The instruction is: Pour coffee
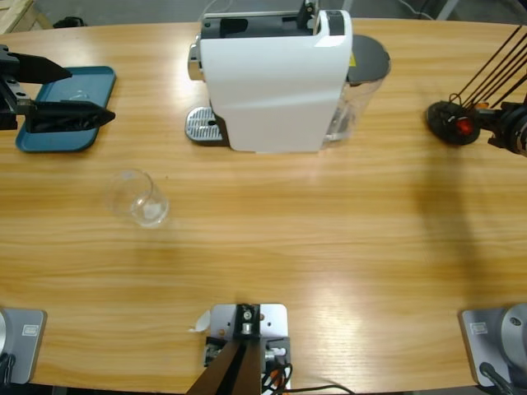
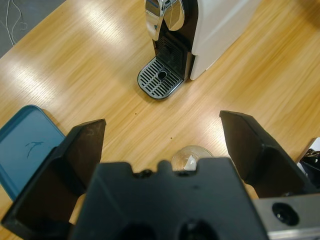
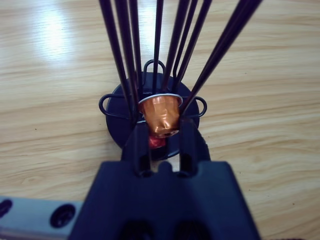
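Observation:
A clear glass tumbler [image 1: 138, 197] stands on the table left of centre; coffee is not in view. In the left wrist view only the tumbler's rim [image 2: 191, 156] peeks over the gripper body. My left gripper [image 1: 90, 92] hangs open over the blue tray, its jaws wide apart and holding nothing [image 2: 162, 145]. At the far right, my right gripper [image 1: 479, 123] reaches into a black wire capsule rack [image 1: 449, 122]. There it [image 3: 162, 131] is shut on an orange capsule [image 3: 161, 116], with a red capsule [image 3: 156, 143] just beneath.
A white coffee machine [image 1: 276, 78] stands at the back middle, its metal drip tray [image 1: 204, 125] and spout [image 2: 165, 17] facing left. A blue tray [image 1: 70, 107] lies at the far left. The rack's black rods [image 3: 160, 45] rise around the right gripper.

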{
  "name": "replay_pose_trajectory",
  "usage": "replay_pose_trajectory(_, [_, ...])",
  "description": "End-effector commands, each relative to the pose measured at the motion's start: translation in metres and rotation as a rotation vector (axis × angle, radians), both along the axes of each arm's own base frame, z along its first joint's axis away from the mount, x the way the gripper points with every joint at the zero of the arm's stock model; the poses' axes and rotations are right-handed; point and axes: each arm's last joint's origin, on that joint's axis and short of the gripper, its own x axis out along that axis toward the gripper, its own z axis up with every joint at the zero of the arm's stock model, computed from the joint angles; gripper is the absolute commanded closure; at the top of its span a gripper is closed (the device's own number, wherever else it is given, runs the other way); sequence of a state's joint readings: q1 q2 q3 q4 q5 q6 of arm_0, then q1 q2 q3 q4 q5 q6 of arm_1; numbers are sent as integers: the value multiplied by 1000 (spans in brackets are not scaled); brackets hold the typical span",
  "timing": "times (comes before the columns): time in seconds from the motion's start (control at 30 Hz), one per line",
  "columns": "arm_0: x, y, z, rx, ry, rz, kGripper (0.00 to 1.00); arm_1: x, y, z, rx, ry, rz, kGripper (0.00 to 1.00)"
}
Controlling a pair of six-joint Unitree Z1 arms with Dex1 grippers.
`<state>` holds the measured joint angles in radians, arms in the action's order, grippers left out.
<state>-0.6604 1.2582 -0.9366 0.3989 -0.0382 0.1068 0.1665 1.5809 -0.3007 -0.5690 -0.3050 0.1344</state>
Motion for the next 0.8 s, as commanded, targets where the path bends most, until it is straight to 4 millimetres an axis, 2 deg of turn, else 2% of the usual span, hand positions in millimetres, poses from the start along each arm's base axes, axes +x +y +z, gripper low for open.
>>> replay_pose_trajectory(0.03, [1, 2, -20, 37, 54, 34, 4, -3, -2, 4, -10, -6, 11, 1000])
replay_pose_trajectory(0.17, [0, 3, -21, 36, 53, 34, 4, -10, -3, 9, -7, 1, 19, 1000])
replay_pose_trajectory(0.53, [-2, 5, -24, 37, 58, 34, 4, -1, -2, 71, -22, -95, 40, 1000])
replay_pose_trajectory(0.7, [-4, 6, -25, 36, 57, 35, 4, -6, -3, 91, -25, -126, 38, 1000])
replay_pose_trajectory(0.8, [-3, 6, -25, 34, 56, 35, 4, -11, -4, 110, -33, -162, 44, 1000])
